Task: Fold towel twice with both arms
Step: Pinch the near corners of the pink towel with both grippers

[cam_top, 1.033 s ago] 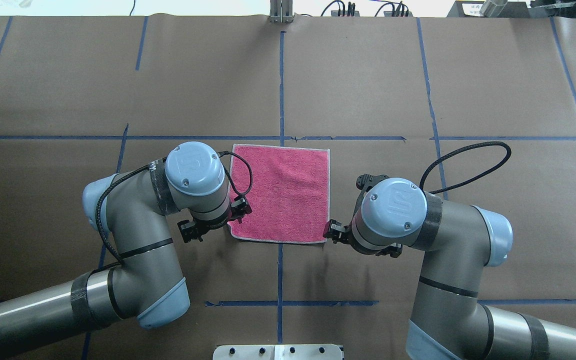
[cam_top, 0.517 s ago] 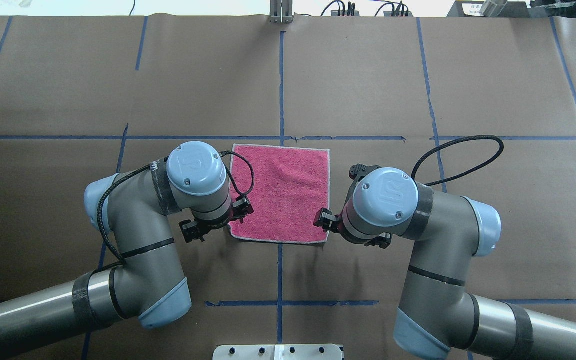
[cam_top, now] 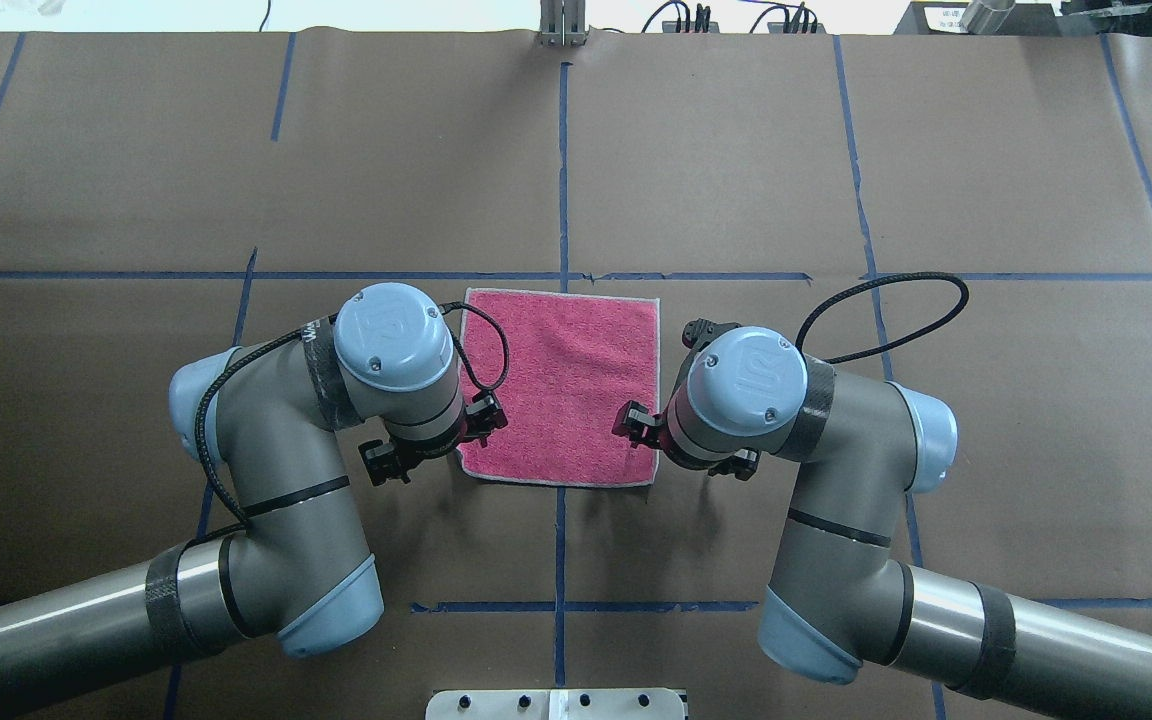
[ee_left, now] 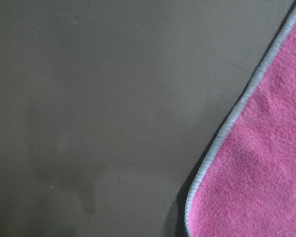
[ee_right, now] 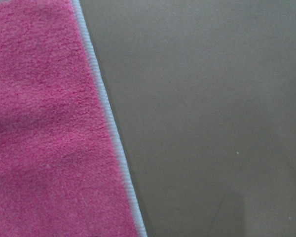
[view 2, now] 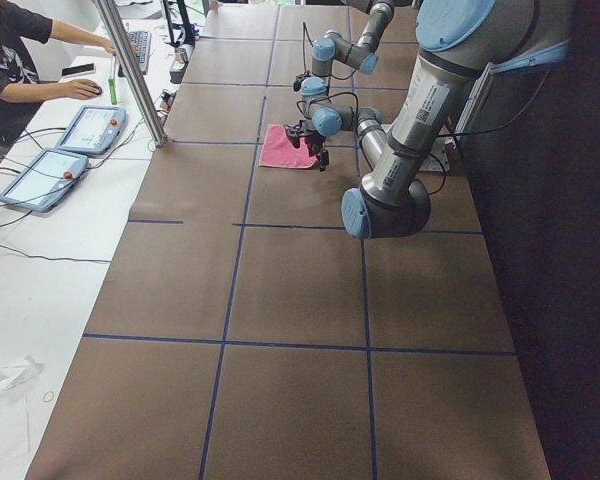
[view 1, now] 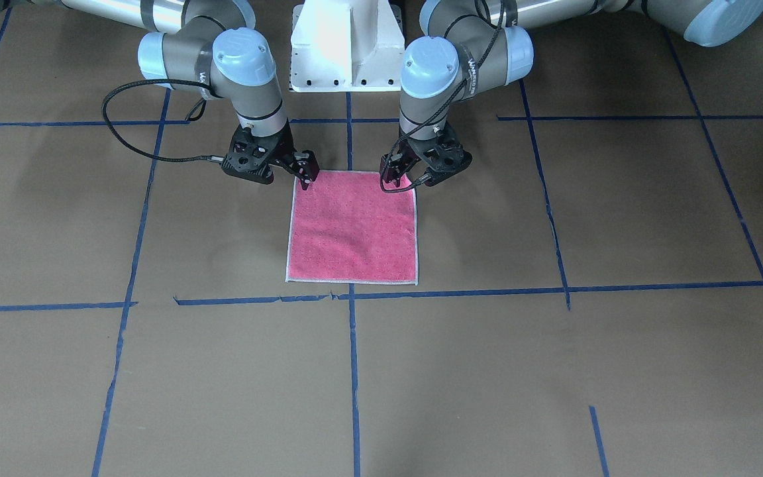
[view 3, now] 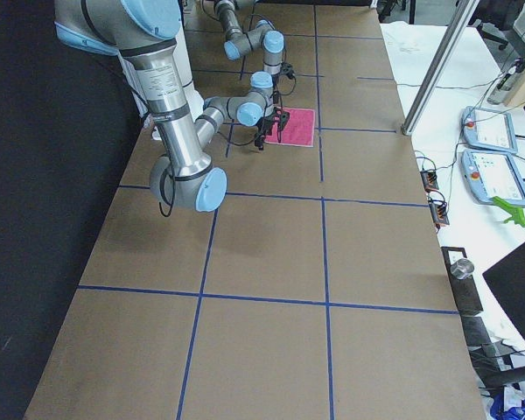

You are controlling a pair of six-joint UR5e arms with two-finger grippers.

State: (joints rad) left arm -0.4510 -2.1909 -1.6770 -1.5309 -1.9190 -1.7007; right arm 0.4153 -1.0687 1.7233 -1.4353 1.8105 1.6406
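Observation:
The towel (cam_top: 561, 385) lies flat with its pink face up and a light border around it; it also shows in the front view (view 1: 353, 228). My left gripper (cam_top: 433, 441) hangs low at the towel's near left corner, jaws apparently spread across its edge. My right gripper (cam_top: 686, 443) hangs low at the near right corner, jaws likewise apart. In the front view the left gripper (view 1: 424, 165) and right gripper (view 1: 272, 162) flank the towel's edge nearest the robot. The wrist views show only towel edge (ee_left: 256, 177) (ee_right: 44, 123) flat on brown paper, with no fingers.
Brown paper with blue tape lines (cam_top: 561, 170) covers the table. The white pedestal base (view 1: 345, 46) stands behind the towel. A metal post (view 2: 130, 70) and an operator (view 2: 10, 60) with tablets are at the far side.
My right arm has moved left, bringing its gripper from beside the towel onto the towel's right edge. The left arm and the towel have not moved.

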